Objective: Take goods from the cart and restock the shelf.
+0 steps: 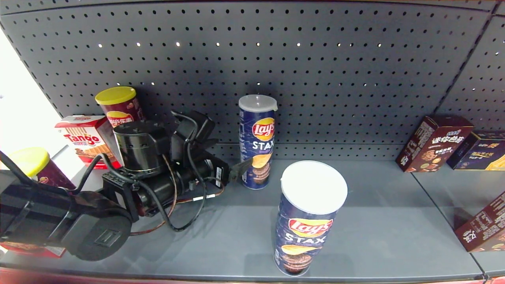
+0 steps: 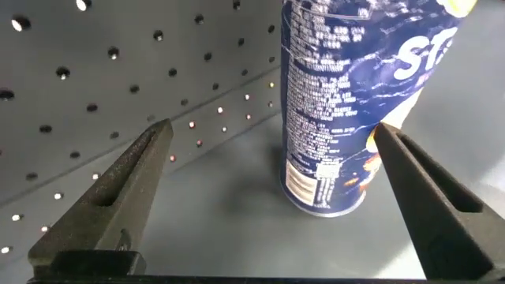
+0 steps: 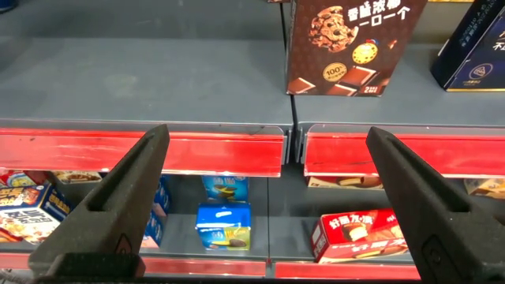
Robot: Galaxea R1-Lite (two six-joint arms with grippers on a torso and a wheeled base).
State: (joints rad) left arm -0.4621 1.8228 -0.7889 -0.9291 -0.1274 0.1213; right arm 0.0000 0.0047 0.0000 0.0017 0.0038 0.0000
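A blue chips can (image 1: 257, 142) with a clear lid stands upright at the back of the grey shelf (image 1: 394, 221). A second blue chips can (image 1: 309, 217) with a white lid stands nearer the front edge. My left gripper (image 1: 238, 169) lies low over the shelf just left of the back can, open. In the left wrist view that back can (image 2: 347, 118) stands just past the fingertips, close to one finger (image 2: 418, 181), with my left gripper (image 2: 274, 132) not touching it. My right gripper (image 3: 268, 136) is open and holds nothing, in front of the shelf's red price strip (image 3: 213, 151).
A red can with a yellow lid (image 1: 118, 104), a wafer box (image 1: 85, 138) and another yellow-lidded can (image 1: 29, 163) stand at the left. Brown boxes (image 1: 432, 142) (image 1: 483, 227) and a dark blue box (image 1: 479, 152) stand at the right. A pegboard wall (image 1: 315, 59) backs the shelf. A lower shelf holds packaged goods (image 3: 225, 225).
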